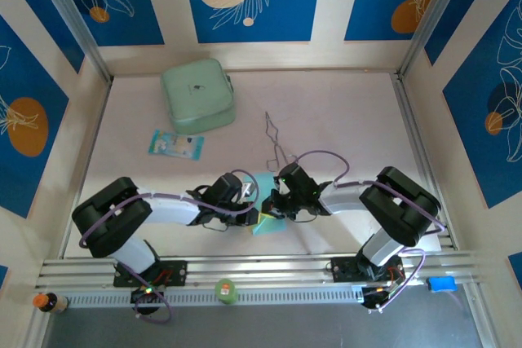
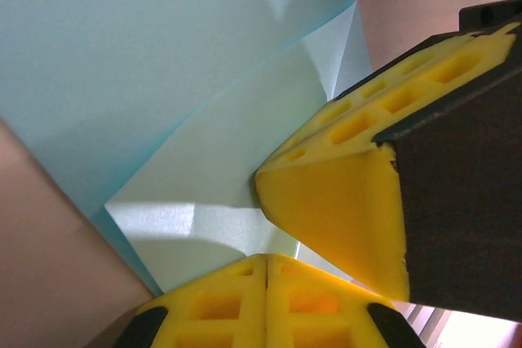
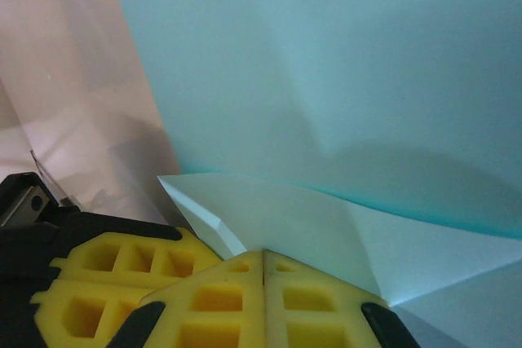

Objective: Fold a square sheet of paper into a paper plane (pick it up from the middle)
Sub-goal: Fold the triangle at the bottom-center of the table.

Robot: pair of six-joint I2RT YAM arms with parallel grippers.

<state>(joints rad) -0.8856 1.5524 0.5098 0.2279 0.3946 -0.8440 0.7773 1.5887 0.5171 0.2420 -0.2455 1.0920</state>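
**Both pincers are gripping the part-folded cyan sheet**

From above, you are seeing both arms bending inward and meeting over the near middle of the table (image 1: pixel 351 112). The cyan paper sheet (image 1: pixel 266 219) is sitting right between them – a small cyan patch is peeking out under the two wrists.

The left gripper (image 1: pixel 254 213) is pressing its yellow pads together. In the left wrist view they are meeting along a tight seam, and a pale folded flap of the sheet is running down into it. The right gripper (image 1: pixel 277 206) is doing the same: in the right wrist view its pads are meeting flush, with a creased corner of the paper entering between them. Each wrist camera is also catching a yellow finger of the other arm close beside its own. The sheet is showing several creases and layers lying over one another.

Farther back, the mint-green case (image 1: pixel 198 96) is resting near the rear wall. The blue-and-white packet (image 1: pixel 176 144) is lying just in front of it, and the metal tongs (image 1: pixel 276 138) are lying beyond the right wrist – all apart from the paper.
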